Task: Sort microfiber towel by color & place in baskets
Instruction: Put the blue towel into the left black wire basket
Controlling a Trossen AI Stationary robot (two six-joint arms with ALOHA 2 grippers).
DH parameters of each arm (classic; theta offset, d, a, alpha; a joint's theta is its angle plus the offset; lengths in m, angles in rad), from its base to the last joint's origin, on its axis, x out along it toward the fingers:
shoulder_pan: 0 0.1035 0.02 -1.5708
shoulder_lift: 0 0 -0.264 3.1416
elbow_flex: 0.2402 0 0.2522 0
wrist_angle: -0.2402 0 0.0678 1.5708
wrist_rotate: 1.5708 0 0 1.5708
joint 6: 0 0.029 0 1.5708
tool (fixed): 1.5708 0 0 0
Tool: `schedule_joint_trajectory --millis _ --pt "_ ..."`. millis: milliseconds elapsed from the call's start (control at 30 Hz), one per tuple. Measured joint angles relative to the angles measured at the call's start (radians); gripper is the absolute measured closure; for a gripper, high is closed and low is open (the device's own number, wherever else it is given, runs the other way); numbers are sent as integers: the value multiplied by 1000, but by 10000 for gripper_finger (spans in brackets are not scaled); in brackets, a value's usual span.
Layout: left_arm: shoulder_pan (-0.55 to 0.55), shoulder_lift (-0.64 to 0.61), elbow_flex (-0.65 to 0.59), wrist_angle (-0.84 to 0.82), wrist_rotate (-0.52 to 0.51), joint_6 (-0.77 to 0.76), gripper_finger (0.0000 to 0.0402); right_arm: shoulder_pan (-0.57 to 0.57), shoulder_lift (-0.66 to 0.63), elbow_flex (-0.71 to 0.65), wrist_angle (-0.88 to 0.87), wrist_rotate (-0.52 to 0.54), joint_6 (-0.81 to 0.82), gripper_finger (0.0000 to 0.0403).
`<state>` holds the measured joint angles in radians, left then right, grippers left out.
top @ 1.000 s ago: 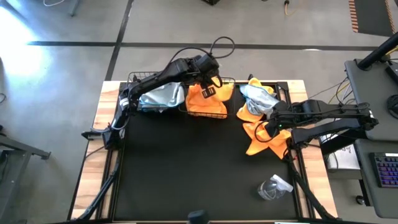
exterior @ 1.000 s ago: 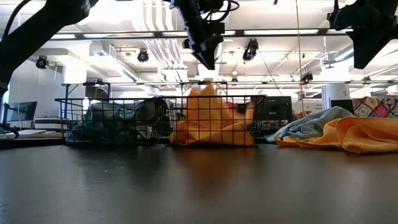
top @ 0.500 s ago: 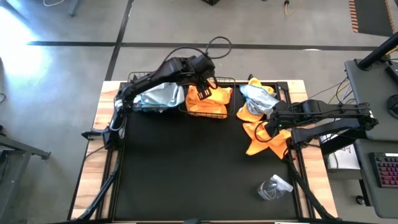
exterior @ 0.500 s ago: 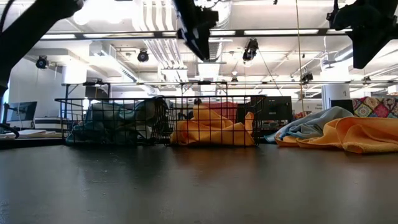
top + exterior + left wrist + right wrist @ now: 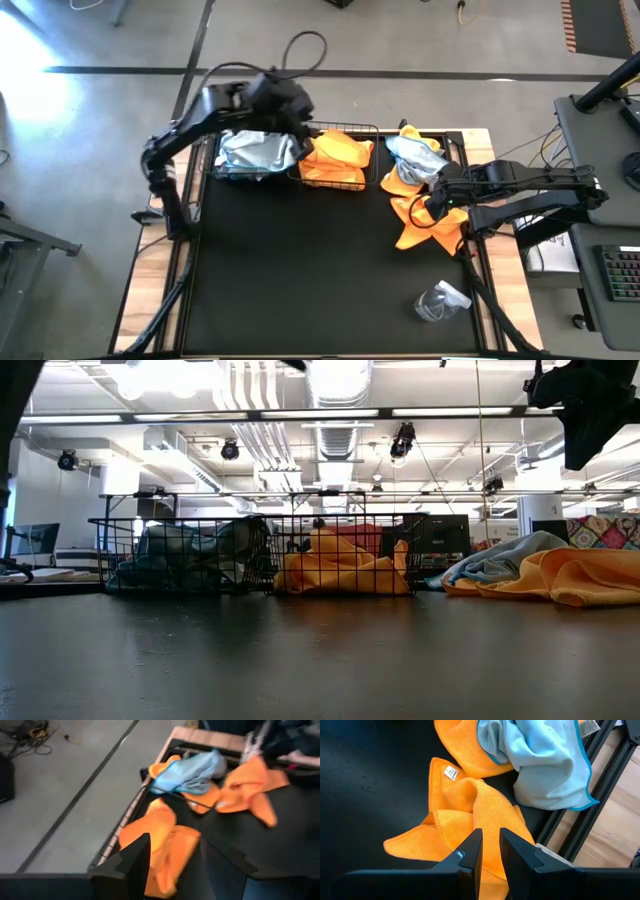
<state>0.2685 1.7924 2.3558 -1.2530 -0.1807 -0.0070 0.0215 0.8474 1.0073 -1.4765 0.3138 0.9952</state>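
Observation:
Two black wire baskets stand at the table's far edge. The left basket point(image 5: 214, 170) holds pale blue-grey towels point(image 5: 255, 152), and the right basket point(image 5: 345, 186) holds orange towels point(image 5: 338, 152). My left gripper point(image 5: 172, 865) hangs open and empty, high above the gap between the baskets. At the right lies a loose pile: a pale blue towel point(image 5: 545, 765) on orange ones point(image 5: 465, 815). My right gripper point(image 5: 491, 851) hovers over that orange towel, well above it, its fingers a narrow gap apart with nothing held.
A clear plastic spray bottle point(image 5: 440, 300) lies near the front right corner. The black mat point(image 5: 300, 270) between the baskets and the near edge is bare. The right arm point(image 5: 530, 180) reaches in from the table's right edge.
My left gripper has let go of an orange towel, which has dropped from standing up in a peak to lying slumped in the right basket. The gripper has then risen and drawn back toward the table's left, out of the low view.

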Motion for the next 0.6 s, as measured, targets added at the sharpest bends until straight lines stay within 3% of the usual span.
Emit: schedule_joint_trajectory --millis 400,600 --pt "-216 -100 -2 -195 5 -152 243 0 0 0 1 -3 -3 344" --pt "-313 -111 -45 -313 -198 -295 243 0 0 0 1 -3 -4 344"
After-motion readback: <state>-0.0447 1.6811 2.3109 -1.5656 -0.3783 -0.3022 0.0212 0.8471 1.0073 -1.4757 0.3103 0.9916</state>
